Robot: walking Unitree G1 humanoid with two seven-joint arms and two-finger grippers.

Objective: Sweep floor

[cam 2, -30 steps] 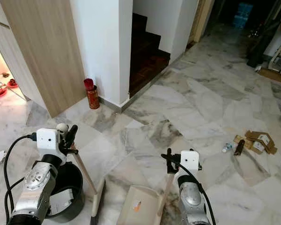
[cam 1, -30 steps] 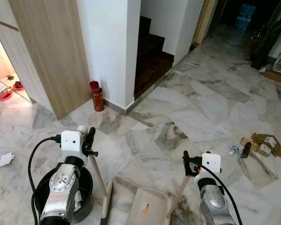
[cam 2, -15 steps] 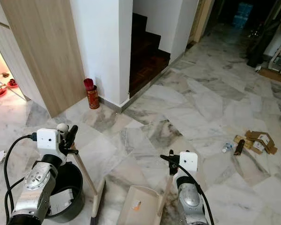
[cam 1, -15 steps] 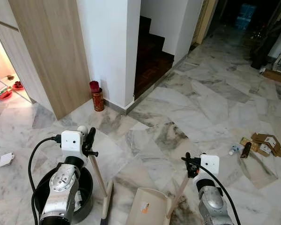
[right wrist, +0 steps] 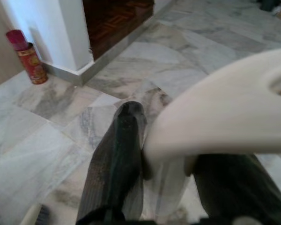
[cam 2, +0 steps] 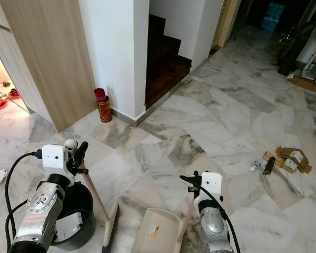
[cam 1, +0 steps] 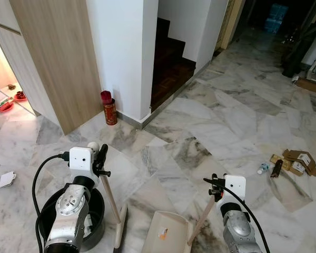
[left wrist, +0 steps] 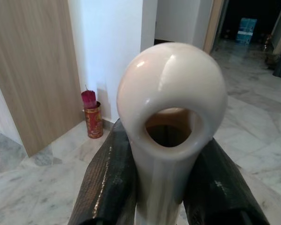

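Note:
My left gripper [cam 1: 100, 159] is shut on the top of a cream broom handle [cam 1: 111, 201], whose rounded end with a hanging hole [left wrist: 171, 116] sits between the black fingers [left wrist: 105, 183]. The broom head [cam 1: 119, 233] rests on the marble floor. My right gripper [cam 1: 213, 185] is shut on the pale dustpan handle [cam 1: 202, 221], seen close up [right wrist: 225, 108] beside one finger [right wrist: 117, 154]. The cream dustpan [cam 1: 166, 236] stands on the floor between my arms. Litter lies to the right: cardboard pieces [cam 1: 296, 161] and a small bottle [cam 1: 262, 168].
A black bin [cam 1: 97, 208] stands under my left arm. A white scrap [cam 1: 6, 179] lies at the far left. A red tin [cam 1: 110, 108] stands by the white pillar [cam 1: 124, 52]. Dark wooden stairs [cam 1: 171, 63] rise behind it, and a wood panel [cam 1: 52, 58] is on the left.
My right gripper has come down very slightly with the dustpan handle. The left arm and broom have not moved.

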